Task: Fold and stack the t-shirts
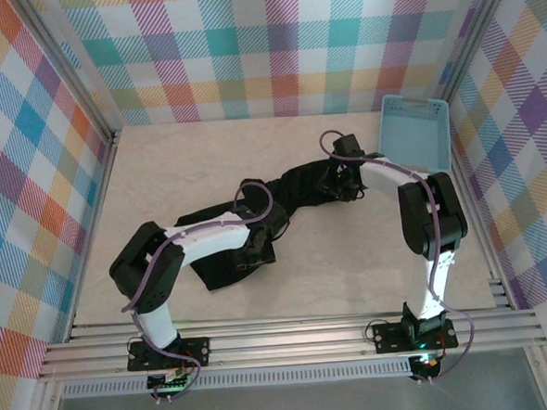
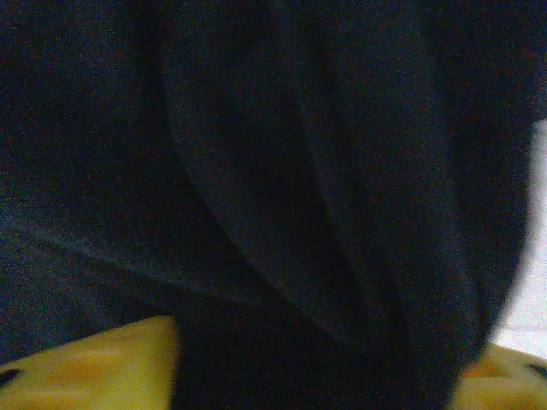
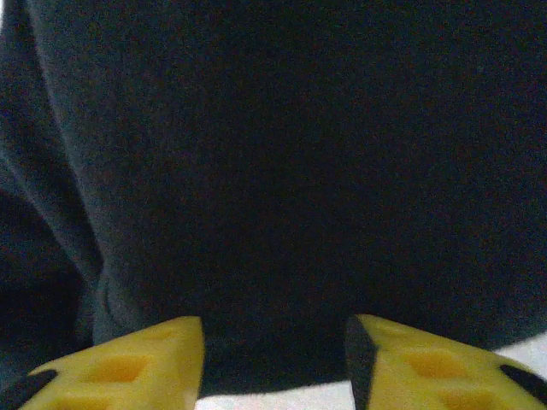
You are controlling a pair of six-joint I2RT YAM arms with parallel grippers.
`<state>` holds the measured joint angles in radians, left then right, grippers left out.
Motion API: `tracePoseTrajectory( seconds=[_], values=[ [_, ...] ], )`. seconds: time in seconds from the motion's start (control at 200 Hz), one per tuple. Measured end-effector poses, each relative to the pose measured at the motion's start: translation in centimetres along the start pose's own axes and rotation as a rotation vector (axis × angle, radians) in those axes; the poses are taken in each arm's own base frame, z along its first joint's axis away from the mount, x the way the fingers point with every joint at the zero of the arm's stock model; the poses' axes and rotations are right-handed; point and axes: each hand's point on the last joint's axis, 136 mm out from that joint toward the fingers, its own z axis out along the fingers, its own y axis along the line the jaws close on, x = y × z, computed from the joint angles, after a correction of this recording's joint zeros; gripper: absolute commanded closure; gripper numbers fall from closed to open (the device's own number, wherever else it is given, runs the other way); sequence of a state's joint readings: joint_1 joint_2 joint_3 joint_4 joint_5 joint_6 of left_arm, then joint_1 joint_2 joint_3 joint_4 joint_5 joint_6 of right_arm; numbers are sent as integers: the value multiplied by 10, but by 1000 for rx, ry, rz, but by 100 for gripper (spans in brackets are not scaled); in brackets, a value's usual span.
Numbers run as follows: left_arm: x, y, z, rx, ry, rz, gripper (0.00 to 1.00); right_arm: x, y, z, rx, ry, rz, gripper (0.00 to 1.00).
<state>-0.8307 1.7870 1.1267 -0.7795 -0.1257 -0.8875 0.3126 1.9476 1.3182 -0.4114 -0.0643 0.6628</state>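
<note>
**Left hand** (image 1: 257, 247): yellow fingers (image 2: 85, 371) stand apart with cloth between them; whether it grips cannot be told.

**Plain black soft cloth t-shirt** (image 1: 302, 186): bunched at mid-surface (image 1: 206, 163), with its long axis running from 8 to 2 o'clock and 1 hand at each end.

**Right hand** (image 1: 348, 184): apart astride cloth, grip equally unclear.

**Light-blue plastic basket** (image 1: 416, 133): lies beyond the t-shirt at 2 o'clock.

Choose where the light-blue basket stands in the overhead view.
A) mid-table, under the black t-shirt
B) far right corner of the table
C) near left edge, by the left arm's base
B: the light-blue basket stands at the far right corner of the table, beyond the right arm, while the black t-shirt lies mid-table.
</note>
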Motion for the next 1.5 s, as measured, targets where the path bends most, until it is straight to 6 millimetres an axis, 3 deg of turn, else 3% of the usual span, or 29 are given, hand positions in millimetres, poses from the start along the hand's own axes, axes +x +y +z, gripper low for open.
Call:
tracePoseTrajectory(
  seconds=[0.045,0.21,0.245,0.39,0.46,0.54,0.675,0.805,0.895,0.975,1.06,1.19,1.329,1.414,1.504],
  values=[
    [-2,3,2,-20,-10,9,100,-1,-2,3,1,7,11,70],
    [-20,17,-9,-91,-104,16,100,-6,-2,16,-3,28,16,99],
    [-26,22,-17,-100,-131,12,100,-7,-1,16,-8,26,16,100],
    [-61,42,-85,-56,-286,-41,100,-13,5,2,-33,-8,7,100],
    [-84,58,-124,-11,-368,-100,100,-15,11,-21,-56,-48,-1,100],
    [-110,85,-167,41,-458,-179,100,-28,27,-62,-109,-133,-19,100],
    [-144,121,-219,95,-563,-266,100,-51,61,-133,-212,-273,-63,100],
    [-167,130,-255,144,-616,-278,100,-70,87,-185,-288,-376,-107,100],
    [-181,128,-276,185,-645,-267,100,-72,94,-199,-308,-394,-119,100],
    [-187,123,-283,212,-651,-246,100,-66,92,-195,-308,-365,-116,82],
    [-187,117,-280,227,-630,-214,100,-49,85,-174,-284,-308,-113,65],
    [-187,105,-275,255,-587,-168,100,5,80,-130,-240,-161,-115,54],
    [-192,91,-302,347,-614,-135,100,50,100,-99,-251,-42,-157,42],
    [-194,88,-325,394,-658,-126,100,59,108,-83,-253,1,-151,38],
    [-195,88,-343,421,-696,-121,100,47,114,-62,-228,13,-143,36]
  ],
)
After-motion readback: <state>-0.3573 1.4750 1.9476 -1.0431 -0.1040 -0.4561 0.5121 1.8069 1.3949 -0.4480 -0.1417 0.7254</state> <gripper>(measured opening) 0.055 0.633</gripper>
